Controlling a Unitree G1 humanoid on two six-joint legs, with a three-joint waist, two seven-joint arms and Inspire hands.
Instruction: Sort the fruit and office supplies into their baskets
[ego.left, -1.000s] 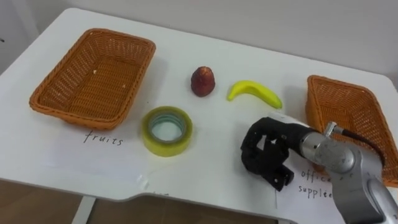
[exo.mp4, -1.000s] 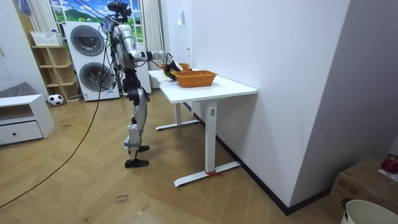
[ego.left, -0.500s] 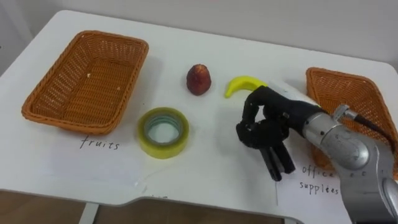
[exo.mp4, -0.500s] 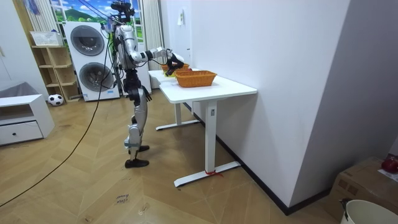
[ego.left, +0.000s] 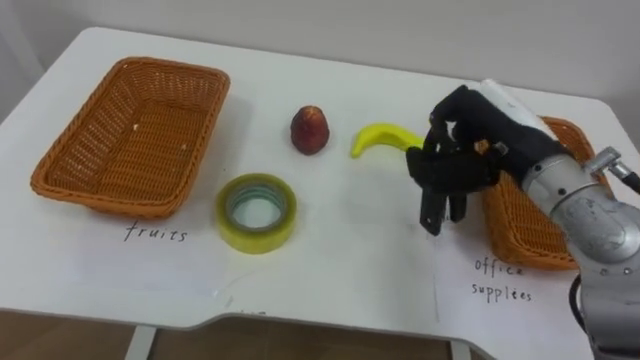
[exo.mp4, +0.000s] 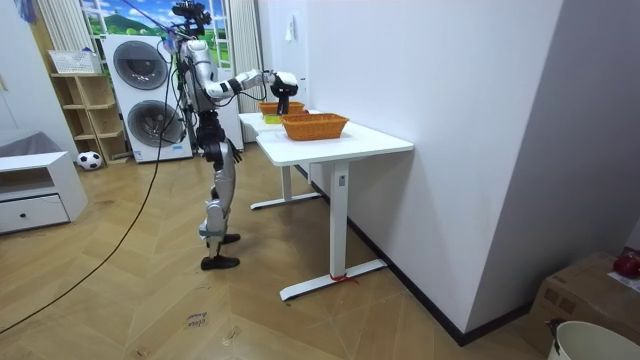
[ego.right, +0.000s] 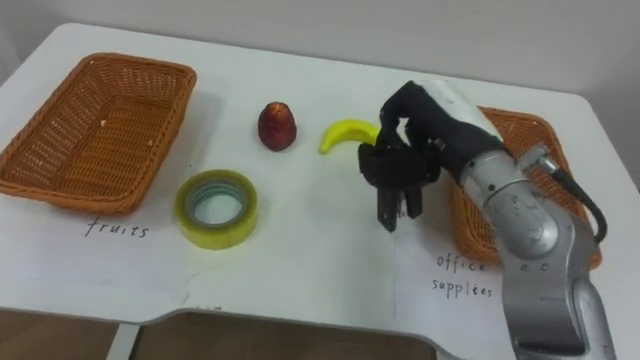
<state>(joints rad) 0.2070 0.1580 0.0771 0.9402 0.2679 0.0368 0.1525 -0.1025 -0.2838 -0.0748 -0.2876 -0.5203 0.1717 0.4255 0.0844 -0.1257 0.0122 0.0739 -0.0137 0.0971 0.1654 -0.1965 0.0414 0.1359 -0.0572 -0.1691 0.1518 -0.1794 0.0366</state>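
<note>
The right hand (ego.left: 462, 140) is up off the paper label (ego.left: 505, 285) by the front edge of the tabletop (ego.left: 350, 250) and has swung toward the back. It now hangs over the right end of the banana (ego.left: 378, 138), just beside the right-hand basket (ego.left: 515, 235). Its fingers (ego.left: 430, 212), slightly open a second ago, are now closed. In the room view the hand rides higher above the tabletop. The head camera has drifted a little too.

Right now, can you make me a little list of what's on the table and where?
Right hand: closed, holding nothing, over banana's right end
Left basket: empty, fruit label in front
Right basket: office label in front, partly behind that hand
Red fruit: between the baskets, far side
Banana: right of red fruit
Tape roll: lying flat, near side
</note>
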